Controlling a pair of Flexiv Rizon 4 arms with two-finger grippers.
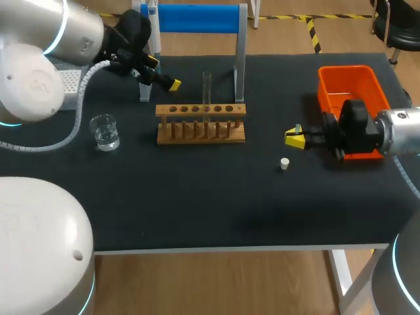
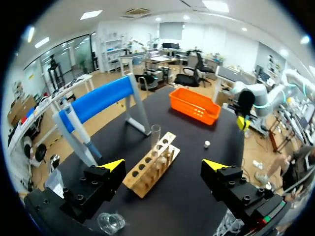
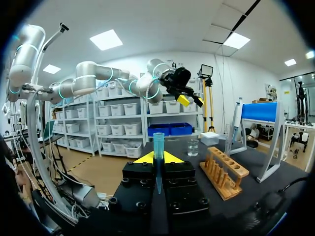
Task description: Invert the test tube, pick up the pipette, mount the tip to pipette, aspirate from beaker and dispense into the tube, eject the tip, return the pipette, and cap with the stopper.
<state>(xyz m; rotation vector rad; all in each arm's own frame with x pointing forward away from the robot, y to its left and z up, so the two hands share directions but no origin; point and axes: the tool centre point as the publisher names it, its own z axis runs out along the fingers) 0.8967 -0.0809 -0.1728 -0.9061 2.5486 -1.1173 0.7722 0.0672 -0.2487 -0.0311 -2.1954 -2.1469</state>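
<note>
Right gripper (image 3: 158, 158) is closed on one blue pipette tip (image 3: 158, 147), which stands upright between its fingers. It hovers right of centre over the table, just in front of the bin. Left gripper (image 2: 163, 165) hangs spread wide and holding nothing, above the table's far left.

One black table (image 1: 197, 197) carries everything. At the far edge stands one stand (image 1: 197, 18) with a blue crossbar. One pipette (image 2: 74, 128) hangs at its left end; from the head view the left arm hides part of it. One orange bin (image 1: 348, 82) sits at the far right, its near side covered by the right arm. One wooden rack (image 1: 200, 125) lies at centre, near the stand, with a single row of holes. One white tray with a grid of holes (image 1: 69, 82) peeks out at far left, mostly hidden under the left arm.

One clear beaker (image 1: 105, 131) stands left of the rack. One glass test tube (image 1: 207, 88) stands upright in a middle hole; I cannot tell which end is up. One white stopper (image 1: 285, 163) lies alone on the table, near the right gripper's side.
</note>
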